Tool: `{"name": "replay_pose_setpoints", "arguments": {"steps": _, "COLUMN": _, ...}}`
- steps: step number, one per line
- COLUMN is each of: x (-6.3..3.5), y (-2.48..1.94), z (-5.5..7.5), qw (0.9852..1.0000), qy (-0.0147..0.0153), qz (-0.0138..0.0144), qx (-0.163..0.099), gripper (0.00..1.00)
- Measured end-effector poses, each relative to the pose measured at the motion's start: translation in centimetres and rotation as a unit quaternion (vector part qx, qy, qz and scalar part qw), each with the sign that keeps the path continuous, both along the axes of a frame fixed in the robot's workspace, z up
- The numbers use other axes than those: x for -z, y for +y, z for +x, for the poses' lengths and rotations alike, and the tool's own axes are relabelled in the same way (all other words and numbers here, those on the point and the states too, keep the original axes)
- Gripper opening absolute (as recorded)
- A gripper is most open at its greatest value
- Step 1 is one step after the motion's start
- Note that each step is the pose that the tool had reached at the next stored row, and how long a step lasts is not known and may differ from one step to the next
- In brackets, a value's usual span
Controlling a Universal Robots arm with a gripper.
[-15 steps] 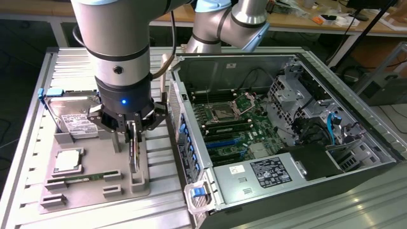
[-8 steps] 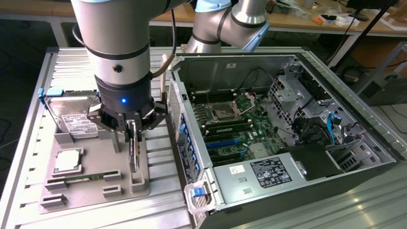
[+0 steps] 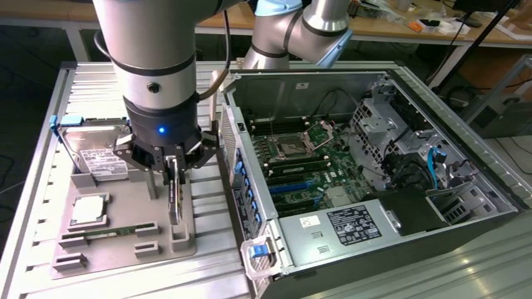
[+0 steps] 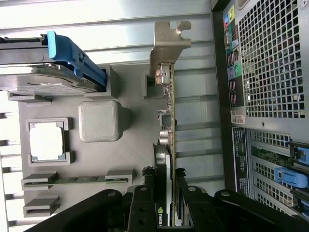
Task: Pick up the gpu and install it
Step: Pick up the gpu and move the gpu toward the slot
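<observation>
Gpu (image 3: 174, 200) hangs on edge from the gripper above the grey fixture tray (image 3: 124, 258), left of centre in the exterior view, just beside the open computer case (image 3: 465, 205). Its lower edge is clear of the tray.

Arm (image 3: 154, 56) comes straight down from the top of the frame. The jaws straddle the card's upper edge. In the wrist view the black fingers (image 4: 145, 205) lie one on each face of the gpu (image 4: 167, 111) and appear pressed against it — jaws pinching the card. Its silvery end bracket (image 4: 169, 41) sticks out at the far end from the jaws.

On the tray, toward the exterior view's left:
- hard drive (image 3: 96, 156) with white label, in a blue carrier
- square processor (image 3: 90, 210) in its pocket
- narrow green memory stick (image 3: 116, 232) standing on edge in a pair of holders

Tray rests on the ribbed metal counter (image 3: 37, 187). The case lies side-open in the centre and right of the frame — motherboard (image 3: 308, 162) exposed, blue latches (image 3: 249, 199) along the near wall.
</observation>
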State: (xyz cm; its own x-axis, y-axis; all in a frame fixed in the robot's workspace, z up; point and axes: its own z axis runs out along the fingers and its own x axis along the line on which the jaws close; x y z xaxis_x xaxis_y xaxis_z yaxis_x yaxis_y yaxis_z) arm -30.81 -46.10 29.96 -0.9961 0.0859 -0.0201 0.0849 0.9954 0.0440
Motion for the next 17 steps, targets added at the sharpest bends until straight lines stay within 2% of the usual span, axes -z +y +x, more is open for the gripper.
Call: {"name": "replay_pose_setpoints", "arguments": {"steps": 17, "x": -0.65, "y": 0.0, "z": 0.0, "qw": 1.0, "qy": -0.0001, "qz": 0.0001, "qx": 0.0, "gripper": 0.27}}
